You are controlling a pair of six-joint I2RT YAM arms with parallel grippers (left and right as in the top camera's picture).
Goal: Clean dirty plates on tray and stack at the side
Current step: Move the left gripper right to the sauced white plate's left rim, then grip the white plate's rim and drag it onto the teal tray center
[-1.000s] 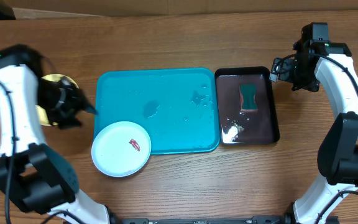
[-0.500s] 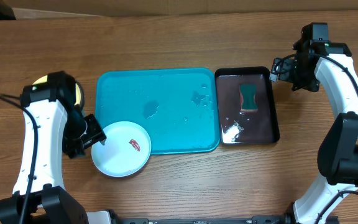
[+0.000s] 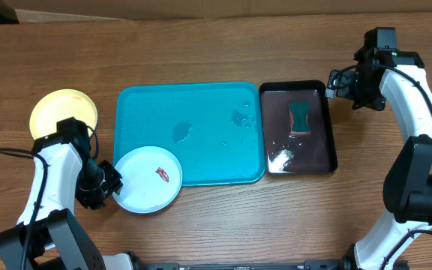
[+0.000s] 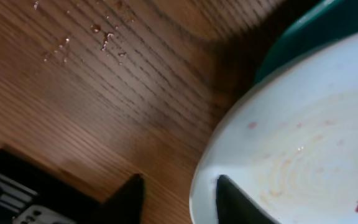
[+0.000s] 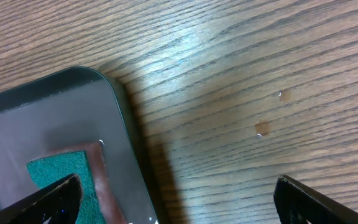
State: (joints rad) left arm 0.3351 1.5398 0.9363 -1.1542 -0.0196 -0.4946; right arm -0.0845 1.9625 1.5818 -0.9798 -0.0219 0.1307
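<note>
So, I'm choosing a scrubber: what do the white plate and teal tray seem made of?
White plate: likely plastic, smooth and slightly glossy, with a thin moulded rim. Teal tray: probably plastic too, going by its uniform colour, rounded corners and wet sheen.

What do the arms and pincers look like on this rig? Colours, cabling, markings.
The left arm and right arm are white shell links with black joint housings. Thin black cables loop outside each. The left pincer and right pincer have black, tapered fingers. No markings are legible.
</note>
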